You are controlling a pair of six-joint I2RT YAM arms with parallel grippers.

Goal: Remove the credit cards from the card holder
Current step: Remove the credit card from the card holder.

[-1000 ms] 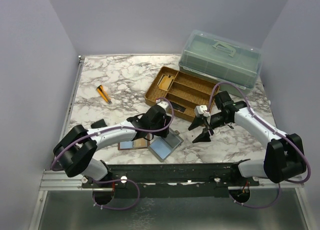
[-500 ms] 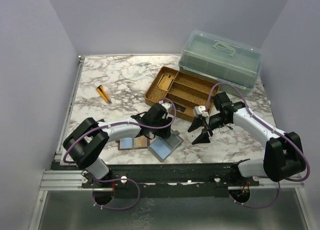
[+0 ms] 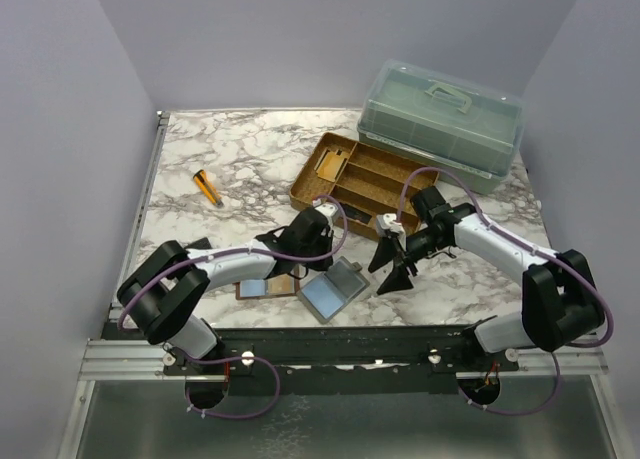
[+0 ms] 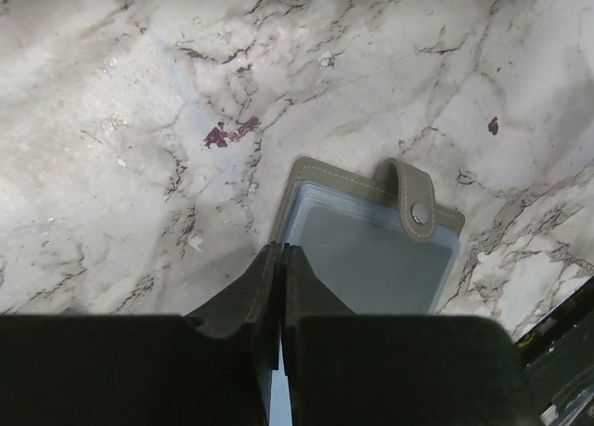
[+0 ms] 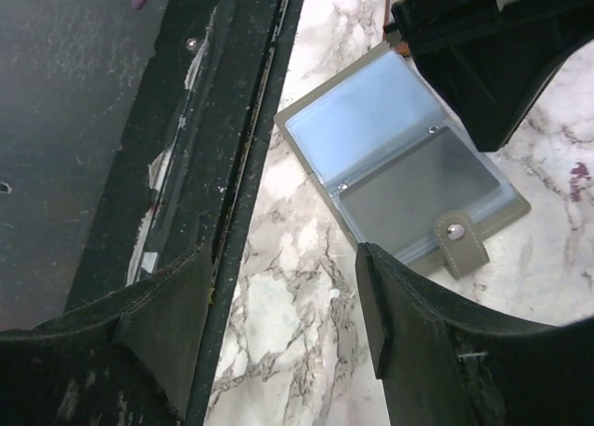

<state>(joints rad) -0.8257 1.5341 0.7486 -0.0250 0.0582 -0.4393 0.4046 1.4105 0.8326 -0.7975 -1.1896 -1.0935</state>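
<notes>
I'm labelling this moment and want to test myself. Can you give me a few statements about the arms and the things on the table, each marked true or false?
1. The right gripper has its jaws open with nothing between them. True.
2. The grey folder with the snap tab lies closed. False: it lies open, with both clear panels showing.
3. The left gripper has its jaws pressed together. True.
4. The orange pen lies inside the brown tray. False: it lies on the table, left of the tray.
5. The card holder lies open by the left arm. True.
</notes>
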